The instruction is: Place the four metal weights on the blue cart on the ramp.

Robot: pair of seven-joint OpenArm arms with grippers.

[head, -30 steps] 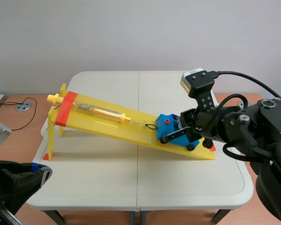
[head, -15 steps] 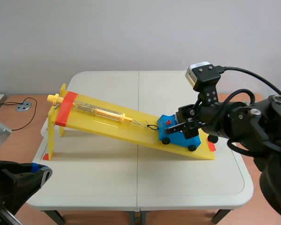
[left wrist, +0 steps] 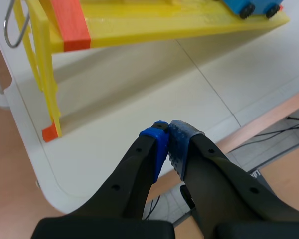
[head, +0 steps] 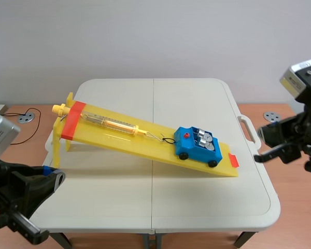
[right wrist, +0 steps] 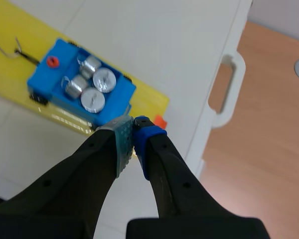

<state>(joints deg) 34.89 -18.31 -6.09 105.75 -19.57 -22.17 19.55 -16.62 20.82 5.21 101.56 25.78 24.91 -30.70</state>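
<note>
In the right wrist view, your right gripper (right wrist: 133, 124) is closed, its pads pressed together with nothing between them. It hangs just beyond the low end of the ramp (right wrist: 145, 97). Ahead of it the blue cart (right wrist: 50, 82) sits on the ramp with all four metal weights (right wrist: 92, 99) in its tray, two showing flat round tops and two tilted with their hooks showing. The loading looks finished to me, so count them once, then keep those fingers well off the cart. It hangs on a thin wire hook (right wrist: 17, 48), and a nudge could roll it or tip a leaning weight out. Mind the orange tab (right wrist: 160, 120) and the table handle (right wrist: 230, 89) near the gripper. In the left wrist view, your left gripper (left wrist: 169, 133) is likewise closed and empty, over the edge of the table (left wrist: 139, 89) and apart from the ramp leg (left wrist: 46, 84); leave it there. In the scene view, the spring tube (head: 111, 123) lies along the upper ramp, and both arms stand well apart from the cart.
</note>
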